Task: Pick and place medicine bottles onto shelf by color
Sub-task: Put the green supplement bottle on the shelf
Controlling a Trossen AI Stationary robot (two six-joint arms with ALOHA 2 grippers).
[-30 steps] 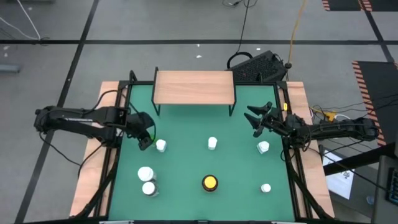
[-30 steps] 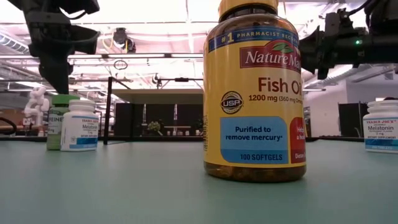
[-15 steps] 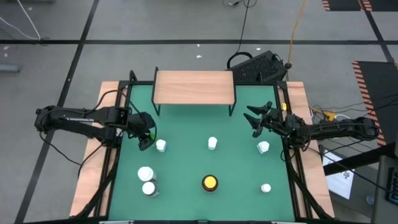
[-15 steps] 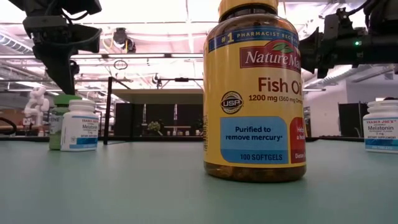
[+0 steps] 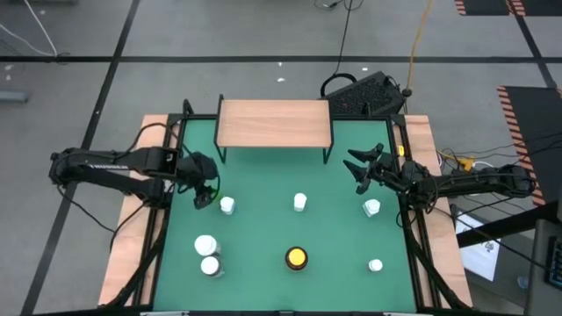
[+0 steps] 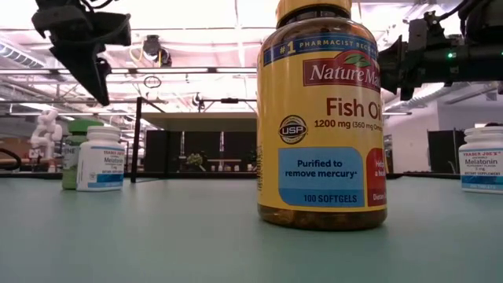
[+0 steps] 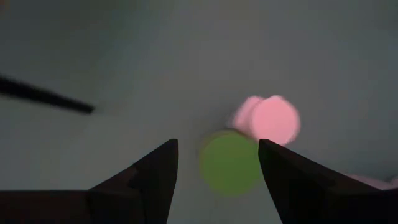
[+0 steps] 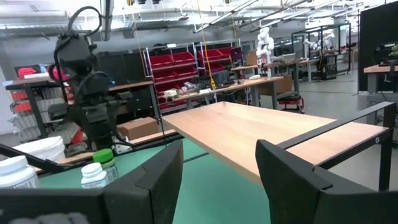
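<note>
— What stands around the shelf [image 5: 273, 121]?

— It sits at the far edge of the green table [image 5: 263, 237] with nothing on it. White bottles are scattered on the mat — one mid-table [image 5: 299, 203] — and the amber fish-oil bottle [image 5: 297, 258] stands near the front edge.

— And the left gripper [image 5: 205, 189]?

— It hangs over the green-capped bottle [image 7: 230, 163], which is just beside a white-capped one [image 5: 227, 205]. Fingers apart, nothing between them.

— The right gripper [image 5: 359, 168]?

— Raised near the shelf's right end, level, pointing toward the shelf, with another white bottle [image 5: 371, 208] close by — fingers apart, empty.
</note>
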